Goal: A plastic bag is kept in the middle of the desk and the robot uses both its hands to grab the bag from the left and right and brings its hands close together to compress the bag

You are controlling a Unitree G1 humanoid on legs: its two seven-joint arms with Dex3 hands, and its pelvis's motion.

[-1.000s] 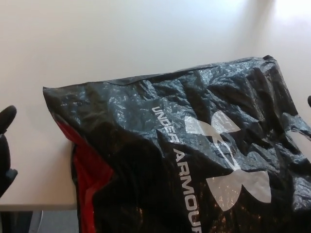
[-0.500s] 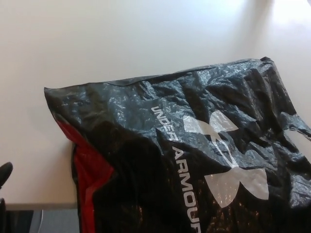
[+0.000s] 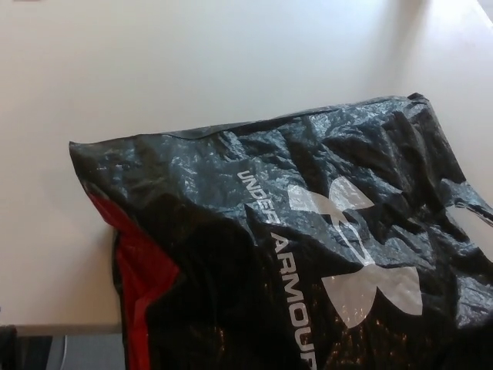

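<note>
A large crumpled black plastic bag (image 3: 308, 247) with white lettering, a white logo and a red side panel lies on the white desk (image 3: 192, 69). It fills the lower right of the head view and hangs over the desk's near edge. Neither of my hands shows in this view.
The desk's near edge (image 3: 62, 327) runs along the bottom left, with grey floor below it. Bare white desk surface lies behind and to the left of the bag.
My left hand, seen at the left edge a second ago, has dropped down out of view. The dark tip at the right edge has also gone. The bag lies about where it was.
</note>
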